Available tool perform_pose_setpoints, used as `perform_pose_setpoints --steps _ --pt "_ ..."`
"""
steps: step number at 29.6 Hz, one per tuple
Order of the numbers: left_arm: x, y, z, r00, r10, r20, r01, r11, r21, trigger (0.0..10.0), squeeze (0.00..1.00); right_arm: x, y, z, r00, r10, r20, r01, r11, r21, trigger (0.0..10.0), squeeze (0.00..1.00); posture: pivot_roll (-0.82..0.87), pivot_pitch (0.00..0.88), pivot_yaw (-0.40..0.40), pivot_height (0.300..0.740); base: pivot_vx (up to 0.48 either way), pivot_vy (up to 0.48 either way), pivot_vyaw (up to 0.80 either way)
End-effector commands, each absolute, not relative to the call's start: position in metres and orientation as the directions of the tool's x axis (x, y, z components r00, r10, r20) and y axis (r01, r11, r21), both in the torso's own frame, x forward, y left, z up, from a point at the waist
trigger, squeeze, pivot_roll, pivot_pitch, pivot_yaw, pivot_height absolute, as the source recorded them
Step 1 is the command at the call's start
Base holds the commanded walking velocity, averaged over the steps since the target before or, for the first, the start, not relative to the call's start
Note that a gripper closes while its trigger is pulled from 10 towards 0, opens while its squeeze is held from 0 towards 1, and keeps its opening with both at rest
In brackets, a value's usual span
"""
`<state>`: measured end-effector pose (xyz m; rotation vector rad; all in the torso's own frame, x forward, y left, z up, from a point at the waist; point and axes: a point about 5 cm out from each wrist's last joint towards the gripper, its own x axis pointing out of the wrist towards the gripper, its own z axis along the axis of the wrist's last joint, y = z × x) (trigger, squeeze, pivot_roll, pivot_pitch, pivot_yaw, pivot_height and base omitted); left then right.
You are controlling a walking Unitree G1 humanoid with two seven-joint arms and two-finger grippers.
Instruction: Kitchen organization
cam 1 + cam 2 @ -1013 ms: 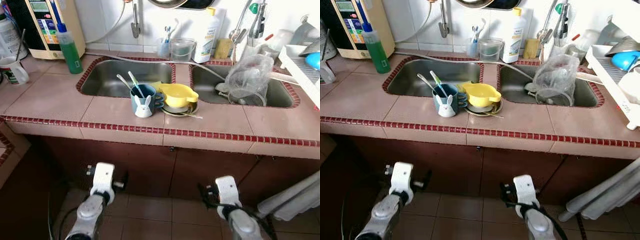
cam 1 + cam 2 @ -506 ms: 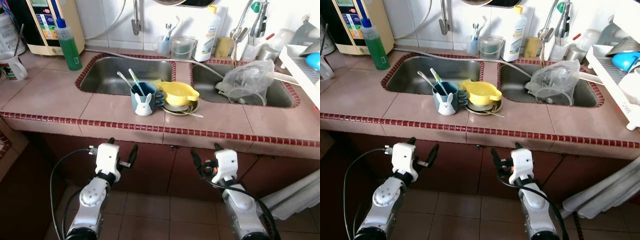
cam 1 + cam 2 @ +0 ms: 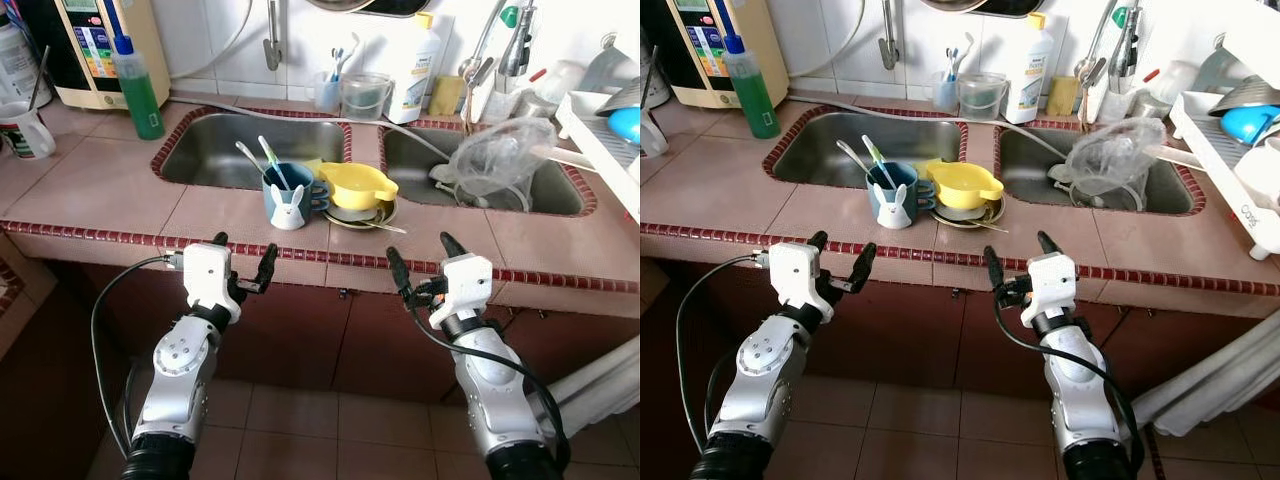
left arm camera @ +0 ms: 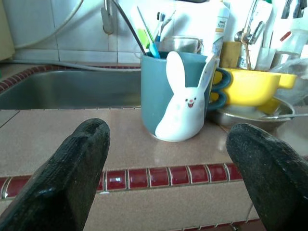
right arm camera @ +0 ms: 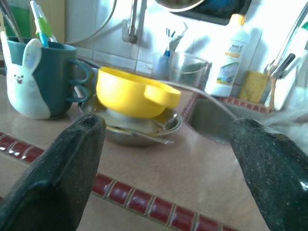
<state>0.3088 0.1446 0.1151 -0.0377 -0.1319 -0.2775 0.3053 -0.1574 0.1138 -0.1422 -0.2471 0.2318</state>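
Both claws are spread wide at the bench's [image 3: 120, 190] front edge, the left claw [image 3: 243, 262] facing the blue rabbit mug [image 3: 288, 199] and the right claw [image 3: 422, 262] facing the yellow bowl [image 3: 357, 187] on a metal plate [image 3: 365, 218] just beside it.

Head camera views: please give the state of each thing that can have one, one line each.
Blue bunny mug: upright, holding utensils.
Yellow plastic bowl: upright, resting in a metal dish.
Green soap bottle: upright, capped.
White detergent bottle: upright, capped.
Left gripper: jaws open, empty, at counter edge.
Right gripper: jaws open, empty, at counter edge.
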Motion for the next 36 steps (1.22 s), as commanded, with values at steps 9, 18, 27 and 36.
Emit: perform_pose_setpoints --steps 9,18,27,36 --pt "0.307 0.141 0.135 0.941 -0.288 0.176 0.290 0.957 0.019 10.0 0.00 0.307 -0.165 0.137 0.937 0.214 0.277 -0.160 0.966 -0.203 10.0 0.00 -0.11 0.001 -0.007 0.711 0.000 0.000 0.00" --pt "0.311 0.137 0.146 0.943 -0.285 0.170 0.287 0.958 0.015 10.0 0.00 0.309 -0.164 0.152 0.927 0.213 0.309 -0.150 0.965 -0.215 10.0 0.00 -0.11 0.007 -0.004 0.711 0.000 0.000 0.00" --pt "0.313 0.133 0.150 0.945 -0.285 0.162 0.288 0.958 0.004 10.0 0.00 0.308 -0.162 0.155 0.925 0.214 0.313 -0.151 0.965 -0.215 10.0 0.00 -0.12 0.006 -0.003 0.711 0.000 0.000 0.00" --pt "0.314 0.133 0.154 0.945 -0.283 0.163 0.286 0.958 0.002 10.0 0.00 0.306 -0.160 0.159 0.920 0.221 0.324 -0.156 0.964 -0.214 10.0 0.00 -0.12 0.008 -0.002 0.711 0.000 0.000 0.00"
